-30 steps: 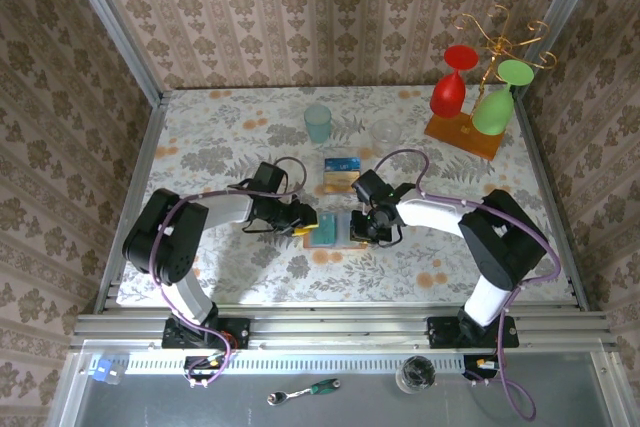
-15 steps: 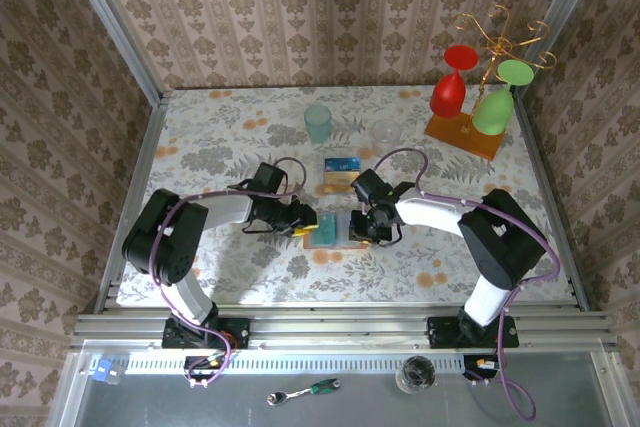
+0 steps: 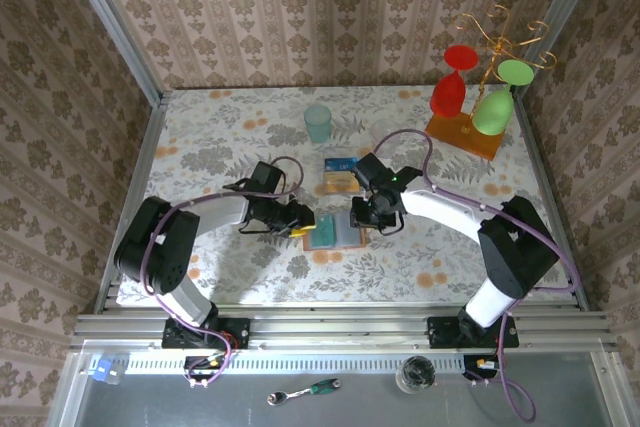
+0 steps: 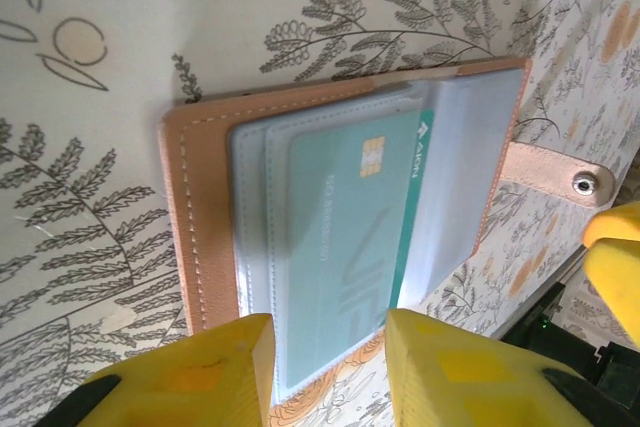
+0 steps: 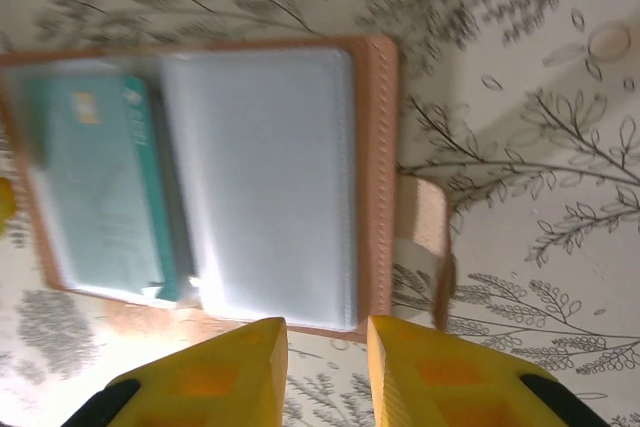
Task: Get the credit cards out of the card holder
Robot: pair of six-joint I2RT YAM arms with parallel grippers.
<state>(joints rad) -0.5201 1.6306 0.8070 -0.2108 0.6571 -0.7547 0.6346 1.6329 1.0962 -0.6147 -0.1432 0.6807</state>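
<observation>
Where the card holder (image 3: 334, 231) lies open and flat on the table (image 3: 220, 137), you find it between the two grippers, near the middle of the surface. A teal card (image 4: 350, 247) sits in a clear sleeve on one leaf. The sleeve on the other leaf (image 5: 260, 177) looks pale and blank. The clasp strap (image 4: 560, 175) projects from the holder's outer edge.

Note the left gripper (image 4: 325, 367): its jaws stand apart over the holder's near edge and clamp nothing.

Note the right gripper (image 5: 327, 367): its jaws show a narrow gap with nothing between them, just off the opposite edge.

Beyond the holder, a blue card (image 3: 341, 165) and an orange-tan card (image 3: 337, 184) lie on the table, touching or just beside each other.
</observation>
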